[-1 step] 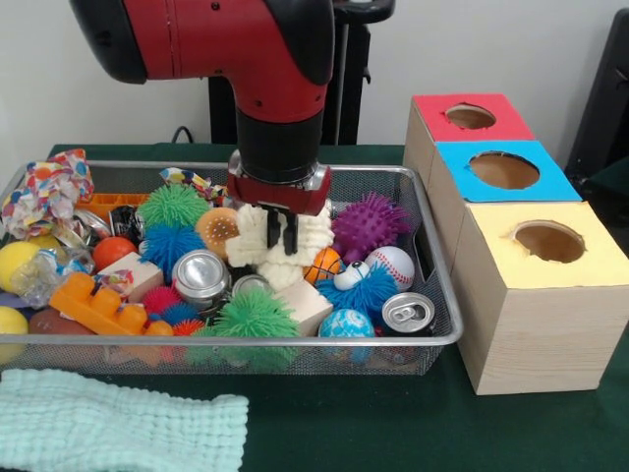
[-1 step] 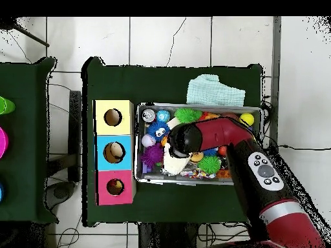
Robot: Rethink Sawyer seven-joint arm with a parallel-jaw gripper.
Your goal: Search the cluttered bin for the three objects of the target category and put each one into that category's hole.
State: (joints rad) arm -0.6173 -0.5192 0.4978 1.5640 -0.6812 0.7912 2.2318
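My gripper (image 1: pixel 280 232) is down in the middle of the wire mesh bin (image 1: pixel 444 324), its black fingers shut on a cream crinkled cloth. In the overhead view the gripper (image 2: pixel 172 150) holds that cream cloth (image 2: pixel 172 165) near the bin's box-side end. Around it lie a purple spiky ball (image 1: pixel 370 224), green spiky balls (image 1: pixel 175 205) (image 1: pixel 254 317), a blue spiky ball (image 1: pixel 172 244), a baseball (image 1: pixel 394 264), a small basketball (image 1: pixel 324 264) and silver cans (image 1: pixel 201 275) (image 1: pixel 408 313). Three wooden boxes with holes stand beside the bin: red top (image 1: pixel 470 117), blue top (image 1: pixel 503 170), yellow top (image 1: pixel 548 242).
Orange toy blocks (image 1: pixel 98 300), yellow balls (image 1: pixel 15 261), wooden blocks (image 1: pixel 133 275) and a patterned cloth knot (image 1: pixel 49 192) fill the bin's left end. A pale green cloth (image 1: pixel 118 423) lies on the green table in front of the bin. The bin's rim (image 2: pixel 200 106) stands close to the boxes (image 2: pixel 114 152).
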